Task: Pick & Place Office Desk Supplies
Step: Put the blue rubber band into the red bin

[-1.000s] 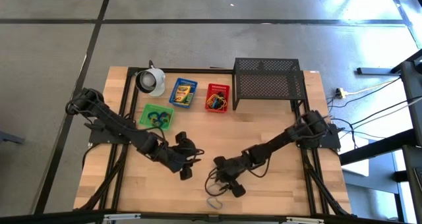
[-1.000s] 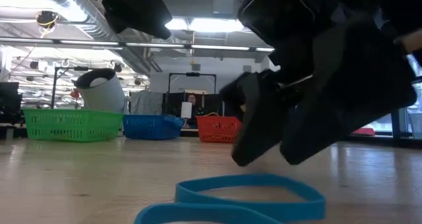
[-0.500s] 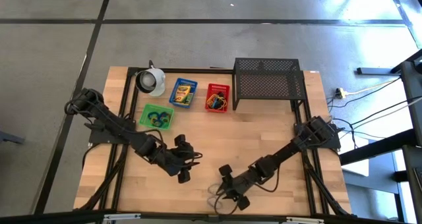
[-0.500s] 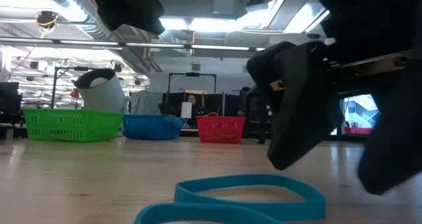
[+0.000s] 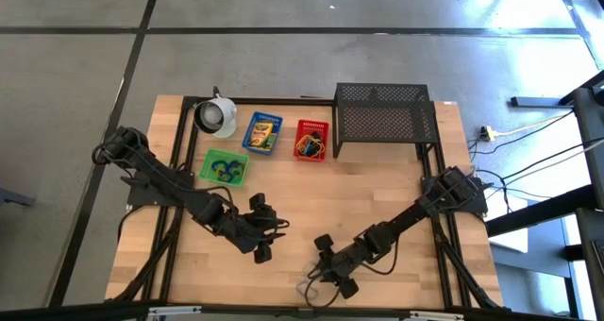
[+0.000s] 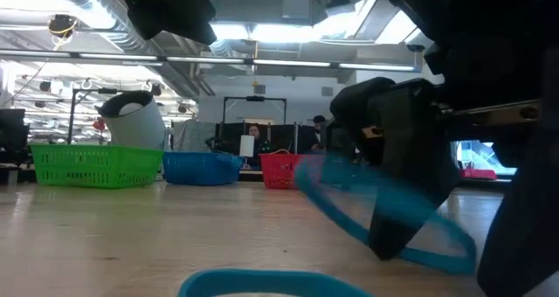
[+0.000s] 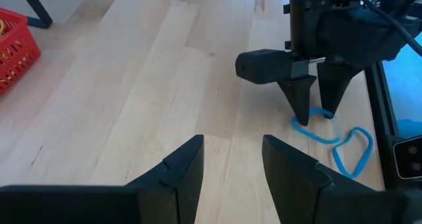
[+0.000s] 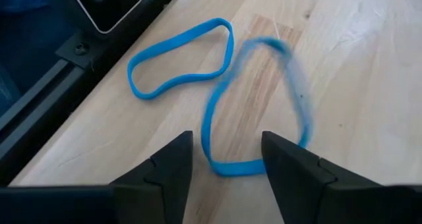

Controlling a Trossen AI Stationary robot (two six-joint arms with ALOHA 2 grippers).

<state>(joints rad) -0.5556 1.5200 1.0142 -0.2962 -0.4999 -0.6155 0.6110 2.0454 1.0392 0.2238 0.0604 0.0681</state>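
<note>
Close to the table's (image 5: 396, 170) near edge, the right gripper (image 8: 224, 159) stands parted, unclenched, over two blue rubber bands (image 8: 181, 58). The left gripper (image 7: 231, 159), parted and empty, hangs over bare wood. Baskets (image 5: 225, 166) line the far side.

Right tool (image 5: 324, 276) dropped forward — blue band (image 8: 254, 109) now flips up.

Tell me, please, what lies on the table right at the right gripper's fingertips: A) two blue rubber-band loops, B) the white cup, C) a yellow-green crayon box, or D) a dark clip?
A: the right wrist view shows two blue rubber-band loops on the wood just ahead of the right gripper, whose fingers stand apart.
</note>
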